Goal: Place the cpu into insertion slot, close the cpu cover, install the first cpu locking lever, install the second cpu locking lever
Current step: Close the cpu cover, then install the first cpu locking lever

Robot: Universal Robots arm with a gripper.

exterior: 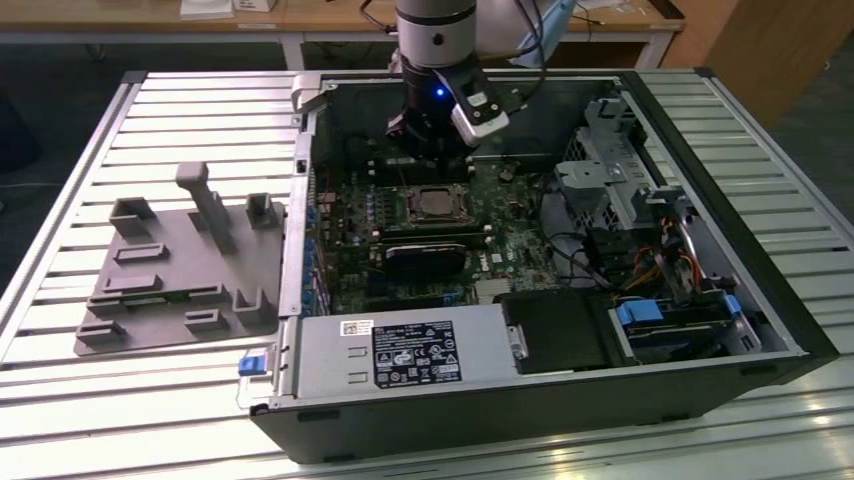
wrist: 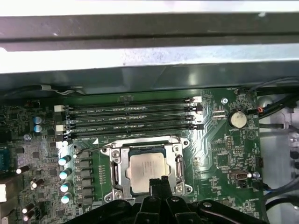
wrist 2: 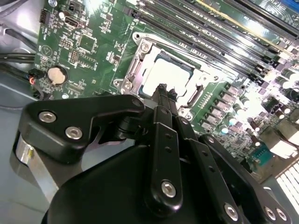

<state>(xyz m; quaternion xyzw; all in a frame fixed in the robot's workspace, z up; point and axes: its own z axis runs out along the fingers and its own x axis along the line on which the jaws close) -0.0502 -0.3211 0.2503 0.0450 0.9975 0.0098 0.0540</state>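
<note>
The cpu (wrist: 147,171), a small flat square chip with a dull silver metal top and a thin tan-green rim, lies level in the insertion slot (wrist: 124,168), the square socket with a dark border on the green circuit board (wrist: 219,154). The cpu cover (wrist: 115,168), a thin silvery metal frame plate with a large square window, lies flat around the chip, so the metal top shows through the window. Long black memory slots (wrist: 131,116) run side by side just beyond the socket, and a round silver coin battery (wrist: 237,119) sits near their end.

The black two-fingered hand (wrist: 160,183) has its fingers pressed together with nothing between them. Its tips are in the air a little above the chip, clear of it.

In the exterior view, the board lies inside an open black computer case (exterior: 534,415) on a silvery slatted metal desk (exterior: 80,400). A flat grey plastic fixture plate with upright posts (exterior: 174,270) rests on the desk at the exterior view's left of the case. A light wooden table (exterior: 334,20) stands behind, over a dark floor.
</note>
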